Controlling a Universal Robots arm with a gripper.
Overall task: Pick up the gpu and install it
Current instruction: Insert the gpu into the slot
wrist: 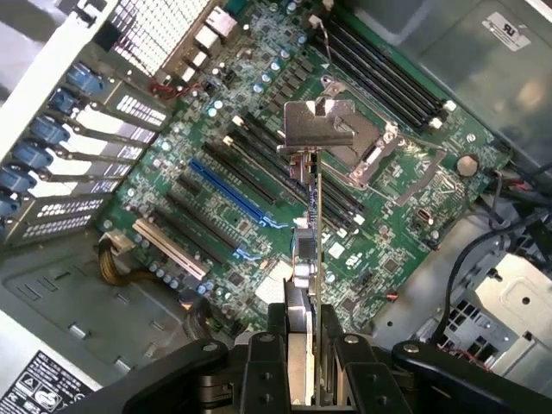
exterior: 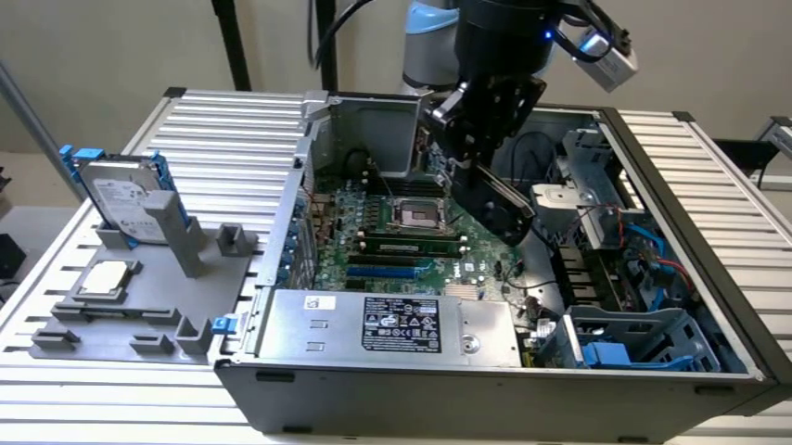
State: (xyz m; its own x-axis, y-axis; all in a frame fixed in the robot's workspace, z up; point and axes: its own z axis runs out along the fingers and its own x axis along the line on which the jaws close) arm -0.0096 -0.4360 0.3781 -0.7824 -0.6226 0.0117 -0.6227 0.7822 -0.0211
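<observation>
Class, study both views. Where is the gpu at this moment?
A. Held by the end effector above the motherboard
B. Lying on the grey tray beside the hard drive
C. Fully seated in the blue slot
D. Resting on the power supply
A: the gpu is clamped edge-on in the end effector, which holds it in the air above the motherboard inside the open case, not seated in any slot.

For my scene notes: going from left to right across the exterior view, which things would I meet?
hard drive → CPU socket → gpu → drive cage
</observation>
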